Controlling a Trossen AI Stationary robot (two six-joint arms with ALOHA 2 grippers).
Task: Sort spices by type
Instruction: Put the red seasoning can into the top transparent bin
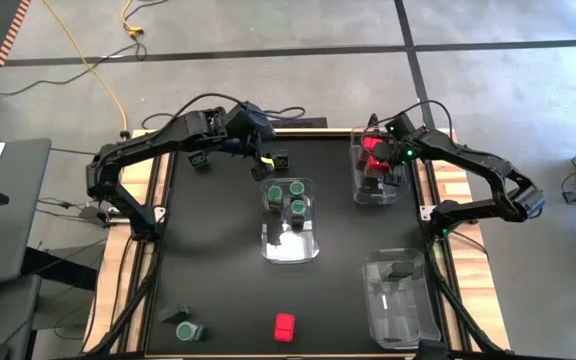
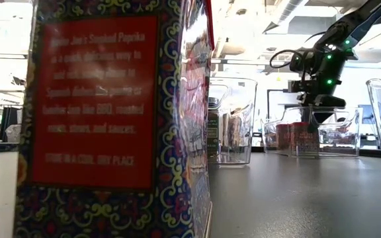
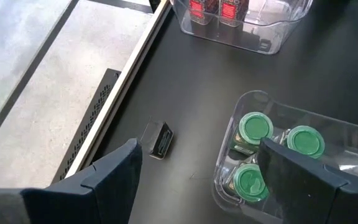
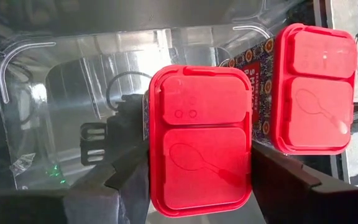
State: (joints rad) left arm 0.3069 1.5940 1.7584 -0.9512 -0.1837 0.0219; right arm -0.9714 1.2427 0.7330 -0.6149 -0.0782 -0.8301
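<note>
A: High view first — how far along is the sorting judged to be?

B: Partly done. Three green-topped jars (image 1: 289,194) are gathered in the middle bin (image 1: 291,245), two red boxes (image 1: 372,155) in the far right bin (image 1: 378,192), and one dark container (image 1: 402,270) sits in the near right bin (image 1: 400,310). Left loose on the surface (image 1: 228,280) are a red box (image 1: 285,327) and two jars (image 1: 185,324) near the front edge, plus a small dark container (image 1: 279,161) just beside the left gripper (image 1: 258,150).

A: And the fingers?

B: The left gripper's are spread and empty, hovering between that dark container and the middle bin. The right gripper (image 4: 197,180) is lowered into the far right bin with a red box (image 4: 199,140) pinched between its fingers.

A: What is shown in one view only?

B: That pinch is made plain by the right wrist view alone — from above it is hidden by the arm. The loose red box's printed paprika label (image 2: 94,99) is readable only in the low view.
</note>
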